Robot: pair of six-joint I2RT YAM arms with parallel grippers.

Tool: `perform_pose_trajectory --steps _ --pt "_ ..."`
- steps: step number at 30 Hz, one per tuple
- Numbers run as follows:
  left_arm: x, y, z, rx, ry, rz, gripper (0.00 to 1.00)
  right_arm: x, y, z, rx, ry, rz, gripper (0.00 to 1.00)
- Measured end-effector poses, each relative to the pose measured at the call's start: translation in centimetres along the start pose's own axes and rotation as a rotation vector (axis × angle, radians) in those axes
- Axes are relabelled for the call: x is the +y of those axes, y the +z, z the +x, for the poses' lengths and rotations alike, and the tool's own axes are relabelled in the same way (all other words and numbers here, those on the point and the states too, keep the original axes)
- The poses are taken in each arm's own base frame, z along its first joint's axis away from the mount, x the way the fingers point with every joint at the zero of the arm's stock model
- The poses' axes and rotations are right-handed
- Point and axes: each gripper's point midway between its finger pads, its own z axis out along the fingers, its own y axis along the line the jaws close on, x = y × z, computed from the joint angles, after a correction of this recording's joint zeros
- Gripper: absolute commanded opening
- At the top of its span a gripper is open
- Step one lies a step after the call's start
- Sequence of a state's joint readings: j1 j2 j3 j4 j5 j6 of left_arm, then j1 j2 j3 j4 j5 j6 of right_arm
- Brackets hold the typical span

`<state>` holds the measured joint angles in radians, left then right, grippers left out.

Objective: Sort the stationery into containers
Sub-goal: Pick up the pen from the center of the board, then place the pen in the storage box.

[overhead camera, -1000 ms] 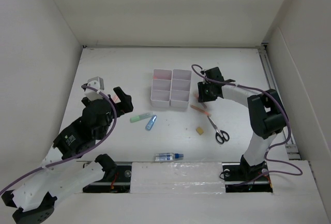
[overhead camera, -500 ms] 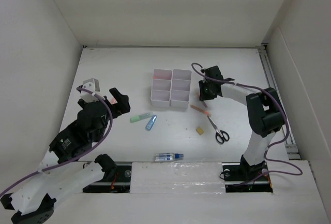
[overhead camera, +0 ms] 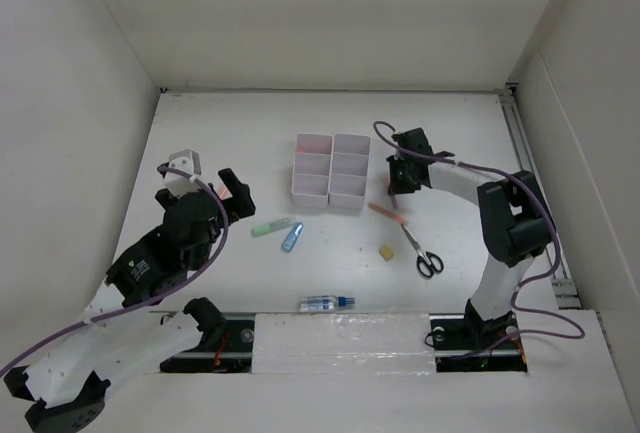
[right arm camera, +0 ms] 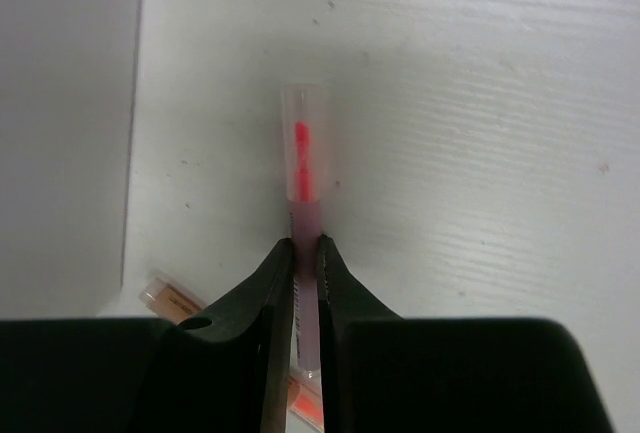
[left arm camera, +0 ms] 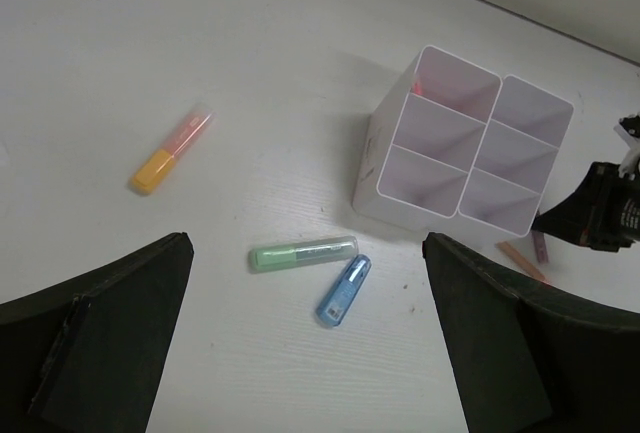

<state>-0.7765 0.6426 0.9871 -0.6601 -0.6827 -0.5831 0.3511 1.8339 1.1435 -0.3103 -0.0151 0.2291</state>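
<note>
Right gripper (right arm camera: 306,253) is clenched on the pink pen (right arm camera: 303,163), pinching the barrel just below its clear cap. The pen lies on the table (overhead camera: 220,133), just right of the white organizer (overhead camera: 310,191). A second, orange pen (right arm camera: 168,296) sits just beside it, partly hidden under the fingers.

Left gripper (overhead camera: 232,191) is released, jaws wide, holding nothing, well left of the organizer.

We see the green marker (left arm camera: 300,253) and blue tube (left arm camera: 343,291) almost touching, near the organizer's front wall. An orange highlighter (left arm camera: 172,149) lies further left.

The scissors (overhead camera: 422,253) and eraser cube (overhead camera: 385,251) are right of centre, and the bottle (overhead camera: 326,303) is near the front edge.

The organizer's far-left compartment shows something pink; we can't tell what.
</note>
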Motion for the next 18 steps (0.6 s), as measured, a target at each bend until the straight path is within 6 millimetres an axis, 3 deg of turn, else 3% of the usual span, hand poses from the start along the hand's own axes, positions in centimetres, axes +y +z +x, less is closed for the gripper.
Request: perform_pose_trajectory --steps 3,5,10,11,13,18 --pt "0.0 0.3 0.4 0.008 0.009 -0.01 1.0 -0.8 -1.2 0.5 0.0 0.023 0.031 0.0" --pt "0.1 0.4 0.5 0.007 0.011 -0.016 1.0 -1.0 -2.8 -0.2 -0.035 0.042 0.038 0.0" --pt "0.2 0.6 0.6 0.006 0.011 -0.029 1.0 0.1 -8.9 -5.3 -0.252 0.073 -0.004 0.0" --pt "0.2 0.8 0.7 0.007 0.014 -0.036 1.0 0.7 -10.6 -6.9 -0.313 0.071 -0.024 0.0" --pt "0.2 1.0 0.9 0.012 0.019 -0.049 1.0 1.7 -11.9 -8.6 -0.365 0.058 -0.052 0.0" --pt "0.1 1.6 1.5 0.029 0.034 -0.068 1.0 7.7 -14.1 -12.9 -0.491 -0.073 -0.203 0.0"
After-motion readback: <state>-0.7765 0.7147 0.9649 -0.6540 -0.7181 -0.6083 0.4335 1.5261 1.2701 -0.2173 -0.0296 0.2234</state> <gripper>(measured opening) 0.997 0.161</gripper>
